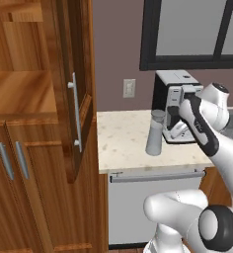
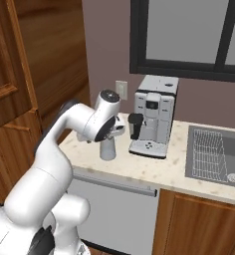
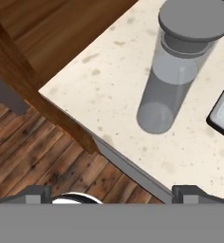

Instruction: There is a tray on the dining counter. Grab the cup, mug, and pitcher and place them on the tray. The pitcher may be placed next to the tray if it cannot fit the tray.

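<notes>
1. So, you are at the start: the pitcher [image 1: 154, 133] stands upright on a wall counter [image 1: 123, 143], just left of the coffee machine [image 1: 175, 106] and apart from it, not yet lifted.
2. Your gripper [image 3: 112, 192] hangs above and in front of the pitcher, looking down over its dark lid; the 2 finger tips sit at the far sides of the hand view, so the jaws are spread wide and hold nothing.
3. In the right base view the hand is close to the pitcher [image 2: 107, 148], which is partly hidden behind the wrist; whether anything touches it you cannot tell from there, but the hand view shows clear space around it.
4. Judging by these views, none of the 3 vessels has reached the tray yet, so all 3 placements are likely left.
5. Next, you probably need to lower the open jaws around the pitcher's body below the lid; it is tall and slim, so a nudge high up could tip it toward the counter edge.
</notes>
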Robot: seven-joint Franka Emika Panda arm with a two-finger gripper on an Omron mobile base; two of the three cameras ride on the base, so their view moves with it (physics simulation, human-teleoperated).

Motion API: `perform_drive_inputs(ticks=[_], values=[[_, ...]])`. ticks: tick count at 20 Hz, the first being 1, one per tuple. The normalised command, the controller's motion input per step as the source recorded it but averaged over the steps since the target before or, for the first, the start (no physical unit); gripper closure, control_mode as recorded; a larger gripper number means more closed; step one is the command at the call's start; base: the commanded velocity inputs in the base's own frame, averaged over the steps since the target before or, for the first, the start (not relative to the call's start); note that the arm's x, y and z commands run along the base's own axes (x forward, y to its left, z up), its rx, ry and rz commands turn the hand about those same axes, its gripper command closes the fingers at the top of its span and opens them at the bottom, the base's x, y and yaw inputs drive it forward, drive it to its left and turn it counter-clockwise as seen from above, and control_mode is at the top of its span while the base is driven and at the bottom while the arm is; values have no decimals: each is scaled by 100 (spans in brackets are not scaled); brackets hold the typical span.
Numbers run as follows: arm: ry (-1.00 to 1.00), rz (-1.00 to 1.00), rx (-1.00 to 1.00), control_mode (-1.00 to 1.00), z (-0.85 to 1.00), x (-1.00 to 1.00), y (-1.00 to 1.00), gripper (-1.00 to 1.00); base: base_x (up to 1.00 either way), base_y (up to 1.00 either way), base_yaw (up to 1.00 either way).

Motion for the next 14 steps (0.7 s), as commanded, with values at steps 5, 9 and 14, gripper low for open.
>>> perform_drive_inputs(ticks=[5,9,14], values=[[0,0,0,-100,-22,13,0,-100,0,0,0],[0,0,0,-100,-24,11,0,-100,0,0,0],[0,0,0,-100,-12,18,0,-100,0,0,0]])
